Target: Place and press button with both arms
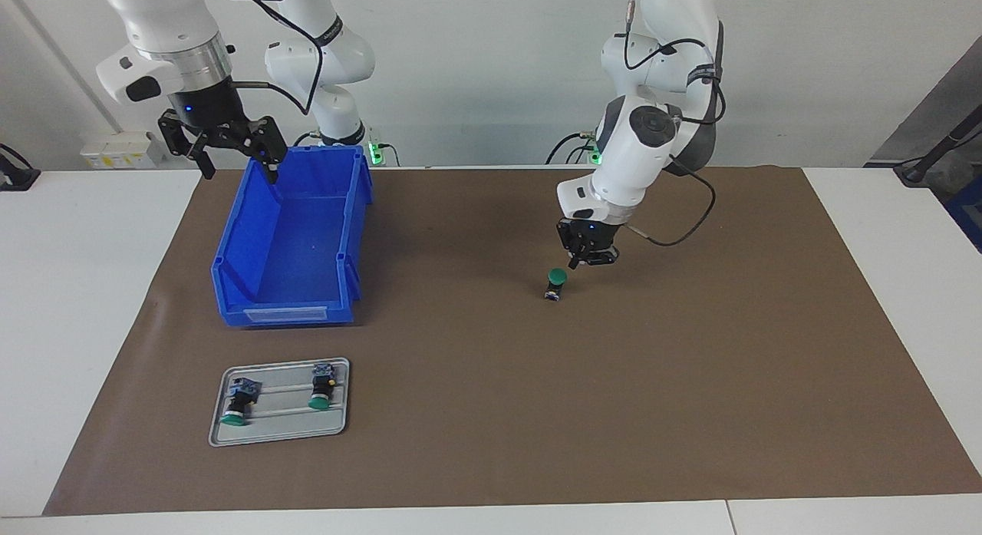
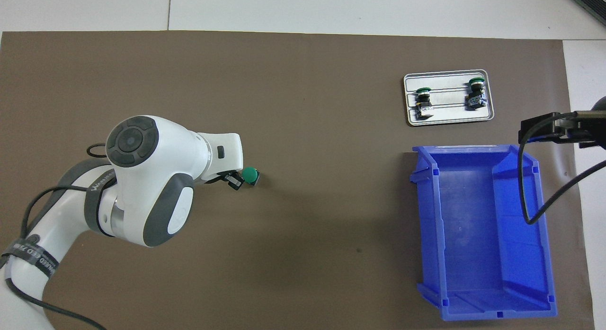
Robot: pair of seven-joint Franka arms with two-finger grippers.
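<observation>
One button [image 1: 556, 282] stands upright on the brown mat [image 1: 614, 412] near the table's middle, green cap up; the overhead view shows the button [image 2: 250, 175] too. My left gripper [image 1: 574, 263] is shut, with nothing between its fingertips. It hangs just above the cap's edge on the robots' side, and I cannot tell whether it touches. From above, the left gripper [image 2: 234, 182] sits right beside the cap. My right gripper [image 1: 236, 160] is open and waits over the blue bin's end farthest from the robots. In the overhead view the right gripper [image 2: 537, 129] shows only partly.
A blue bin [image 1: 288, 308] with nothing in it stands at the right arm's end of the table. Farther from the robots lies a grey metal tray [image 1: 337, 424] with two more buttons [image 1: 239, 404] [image 1: 321, 388] lying on their sides.
</observation>
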